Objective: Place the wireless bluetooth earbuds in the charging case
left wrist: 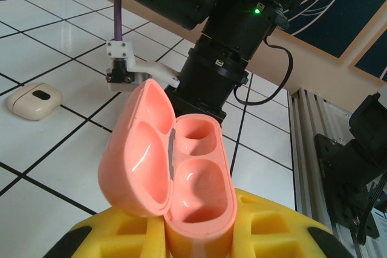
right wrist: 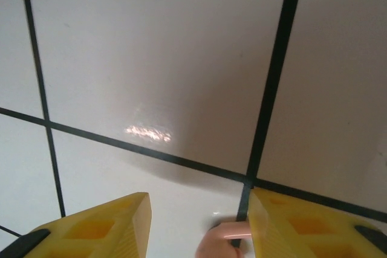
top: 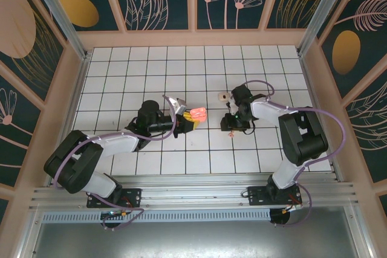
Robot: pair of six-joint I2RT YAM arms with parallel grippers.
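Two wells gape empty in the salmon-pink case (left wrist: 181, 173) our left gripper (left wrist: 199, 237) clamps; our half-open right gripper (right wrist: 198, 209) must next pinch the tiny pale pink earbud (right wrist: 222, 238).

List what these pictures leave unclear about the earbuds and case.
Right wrist view: pink piece between the fingers of the right gripper, cut off by the bottom edge.
Left wrist view: charging case base, partly hidden by the left gripper.
Top view: earbud, too small to see in detail.

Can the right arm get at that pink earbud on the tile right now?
Probably yes: the earbud lies on the table between the open jaws of the right gripper, and nothing visible blocks it.
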